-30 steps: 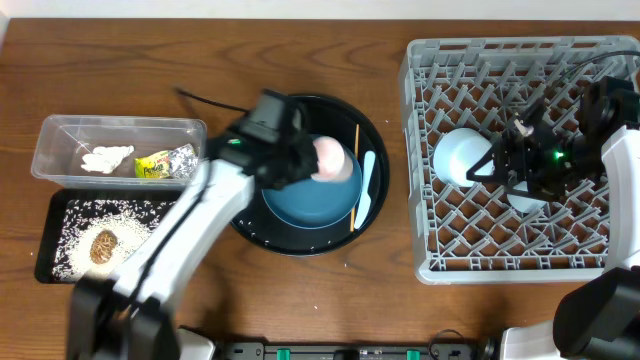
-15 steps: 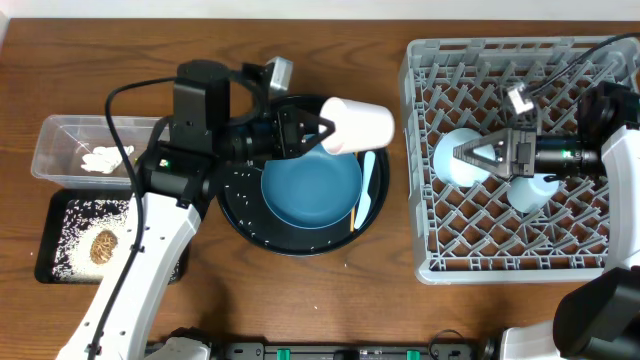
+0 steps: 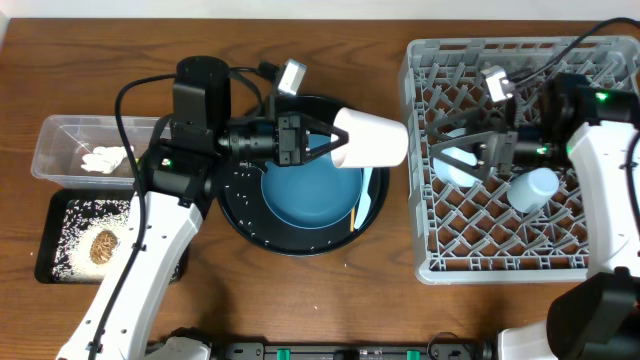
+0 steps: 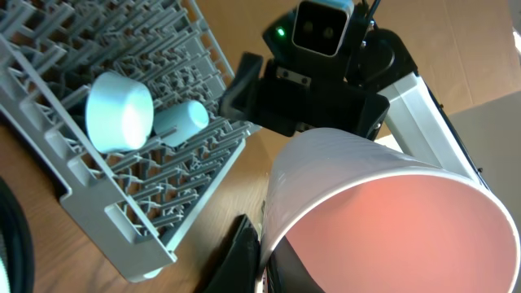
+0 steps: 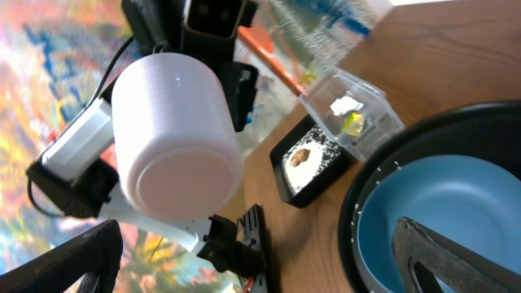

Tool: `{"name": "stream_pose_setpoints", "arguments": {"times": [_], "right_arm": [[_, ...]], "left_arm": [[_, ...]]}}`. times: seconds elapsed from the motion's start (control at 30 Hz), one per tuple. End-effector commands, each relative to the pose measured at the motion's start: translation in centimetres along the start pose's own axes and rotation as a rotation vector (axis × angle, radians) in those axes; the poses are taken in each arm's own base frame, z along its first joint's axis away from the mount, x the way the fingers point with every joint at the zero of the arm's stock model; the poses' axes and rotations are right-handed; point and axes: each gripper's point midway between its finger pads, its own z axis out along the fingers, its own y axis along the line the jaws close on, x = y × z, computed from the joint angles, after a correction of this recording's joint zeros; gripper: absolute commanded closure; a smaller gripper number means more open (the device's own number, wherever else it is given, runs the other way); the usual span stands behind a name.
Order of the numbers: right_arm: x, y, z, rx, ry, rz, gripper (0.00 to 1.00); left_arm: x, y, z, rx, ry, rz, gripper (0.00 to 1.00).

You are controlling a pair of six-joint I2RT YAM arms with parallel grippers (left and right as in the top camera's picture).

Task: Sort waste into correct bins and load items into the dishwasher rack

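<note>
Now, bowl [image 4: 120, 111] and blue cup [image 4: 181, 120] in rack [image 3: 500, 268], tissue [image 3: 105, 158] in tub [image 3: 50, 150]

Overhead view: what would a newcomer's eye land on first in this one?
The pink cup, held sideways in mid-air by the left gripper above the right edge of the round black tray. Facing it from over the grey rack, the right gripper stands wide open, as if awaiting a handover.

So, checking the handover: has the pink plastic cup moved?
Yes: the pink cup moved right, from above the round black tray toward the grey pegged rack.
</note>
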Motion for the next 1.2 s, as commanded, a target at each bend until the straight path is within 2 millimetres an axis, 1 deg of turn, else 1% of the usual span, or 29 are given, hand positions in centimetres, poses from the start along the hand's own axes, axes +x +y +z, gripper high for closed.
{"name": "stream_pose_setpoints", "arguments": {"times": [0.0, 0.2, 0.47, 0.57, 0.8, 0.9, 1.17], "right_arm": [[-0.1, 1.4, 1.7, -0.076, 0.001, -0.087, 0.01], [0.5, 2.3, 3.3, -0.119, 0.043, -0.112, 0.01], [0.7, 3.1, 4.4, -0.149, 0.069, -0.143, 0.01], [0.4, 3.8, 4.8, -0.163, 0.079, -0.171, 0.01], [-1.1, 6.5, 5.5, -0.19, 0.098, -0.223, 0.03], [-1.0, 7.1, 5.7, -0.2, 0.104, -0.238, 0.04], [-0.3, 7.8, 6.8, -0.235, 0.13, -0.268, 0.09]], "left_arm": [[0.0, -0.9, 0.2, 0.031, 0.018, 0.033, 0.94], [0.1, -0.7, 0.3, 0.029, 0.018, 0.047, 0.94], [0.1, -0.6, 0.3, 0.025, 0.017, 0.047, 0.94], [0.1, -0.5, 0.3, 0.021, 0.015, 0.046, 0.94], [0.1, -0.4, 0.3, 0.019, 0.014, 0.046, 0.94], [0.1, -0.4, 0.3, 0.019, 0.014, 0.046, 0.94], [0.0, -0.5, 0.3, 0.02, 0.013, 0.049, 0.94]]}}
